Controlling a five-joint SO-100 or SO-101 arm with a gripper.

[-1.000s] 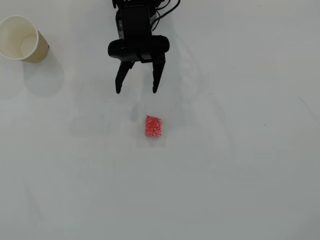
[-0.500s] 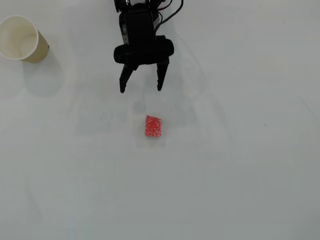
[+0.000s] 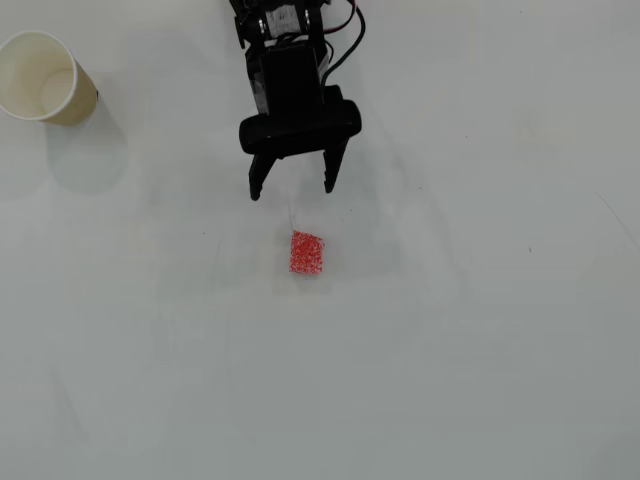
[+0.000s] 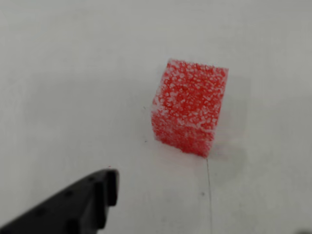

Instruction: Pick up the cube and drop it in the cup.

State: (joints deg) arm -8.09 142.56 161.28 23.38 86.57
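Observation:
The small red, white-speckled cube (image 3: 308, 254) lies on the white table near the middle of the overhead view. My black gripper (image 3: 292, 190) hangs open just above it in that view, fingers spread wide and pointing down toward the cube, holding nothing. In the wrist view the cube (image 4: 190, 107) sits ahead, and one black fingertip (image 4: 105, 187) shows at the lower left, apart from it. The cream-white paper cup (image 3: 42, 78) stands at the top left of the overhead view, far from the gripper, mouth up and empty.
The white table (image 3: 470, 360) is bare around the cube. The arm's body and cables (image 3: 290, 30) enter from the top edge of the overhead view.
The gripper has shifted slightly right and down toward the cube while staying open. Cube and cup have not moved.

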